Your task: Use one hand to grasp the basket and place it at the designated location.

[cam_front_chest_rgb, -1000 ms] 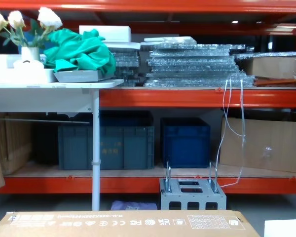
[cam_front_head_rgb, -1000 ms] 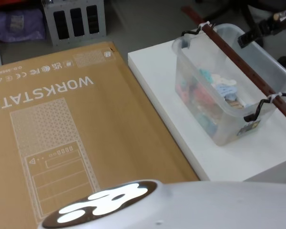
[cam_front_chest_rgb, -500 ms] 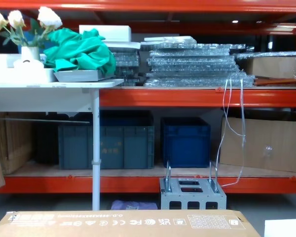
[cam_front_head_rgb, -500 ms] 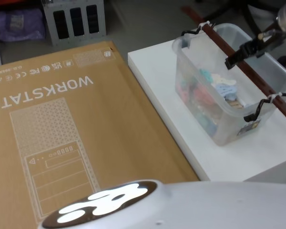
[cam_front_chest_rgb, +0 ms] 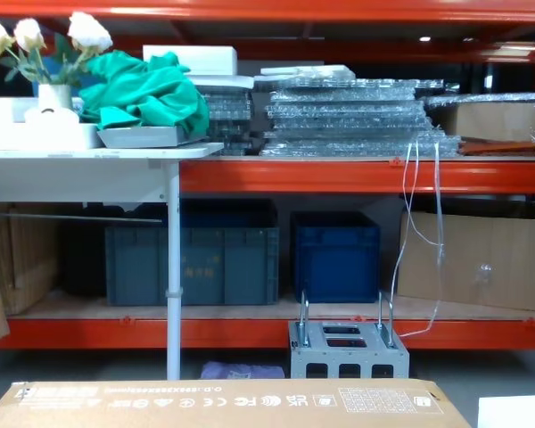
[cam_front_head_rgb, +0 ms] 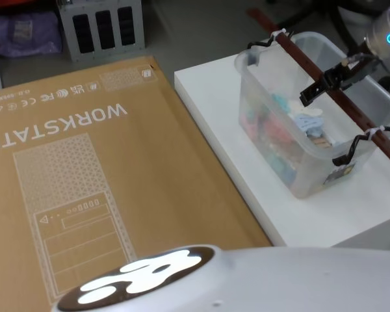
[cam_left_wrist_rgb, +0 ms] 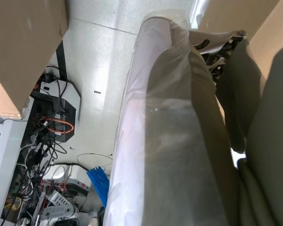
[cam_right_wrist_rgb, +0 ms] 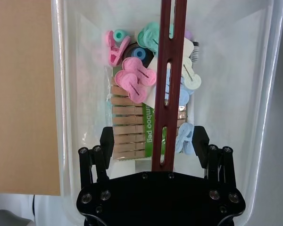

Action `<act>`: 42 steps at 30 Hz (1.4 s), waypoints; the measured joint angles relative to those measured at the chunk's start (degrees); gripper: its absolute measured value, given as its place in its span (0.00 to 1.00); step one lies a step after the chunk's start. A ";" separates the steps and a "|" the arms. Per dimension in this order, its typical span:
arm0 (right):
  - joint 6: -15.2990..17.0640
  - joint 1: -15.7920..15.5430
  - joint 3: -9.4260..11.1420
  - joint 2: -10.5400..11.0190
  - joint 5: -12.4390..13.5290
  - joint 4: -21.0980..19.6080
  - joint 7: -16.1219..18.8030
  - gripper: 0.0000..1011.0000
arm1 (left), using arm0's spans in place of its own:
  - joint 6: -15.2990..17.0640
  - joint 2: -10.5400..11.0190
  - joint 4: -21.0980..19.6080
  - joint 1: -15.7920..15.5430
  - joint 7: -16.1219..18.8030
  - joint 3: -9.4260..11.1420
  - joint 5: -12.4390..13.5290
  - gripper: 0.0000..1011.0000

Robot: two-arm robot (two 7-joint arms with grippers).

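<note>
Above the basket: right gripper
Jaws: wide open, straddling the handle (neither finger touching it)
Basket: on white table, beside cardboard box

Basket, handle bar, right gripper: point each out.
basket (cam_front_head_rgb: 258,104): head view, long side wall
handle bar (cam_right_wrist_rgb: 166,115): right wrist view, solid stretch between slots
right gripper (cam_right_wrist_rgb: 153,141): right wrist view, midway between open jaws

The large white translucent plastic tub stands upright on the white counter. Its long reddish-brown slotted bar handle lies across the rim, zip-tied at both ends. The black right pincer hovers over the handle's middle, jaws spread either side, apart from it.
</note>
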 joint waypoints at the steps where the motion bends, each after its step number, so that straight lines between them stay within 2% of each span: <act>1: -0.16 -0.08 0.04 -0.18 -0.15 0.22 0.11 0.99 | 0.00 0.00 0.01 0.00 0.00 0.00 0.00 0.00; 26: -3.47 -2.51 1.48 -5.46 -3.41 7.50 1.31 0.99 | 0.00 0.00 0.00 0.00 0.00 0.00 0.00 0.00; 42: -6.06 -2.01 2.66 -11.20 -6.45 13.99 3.79 0.99 | 0.00 0.00 0.01 0.00 0.00 0.00 0.00 0.00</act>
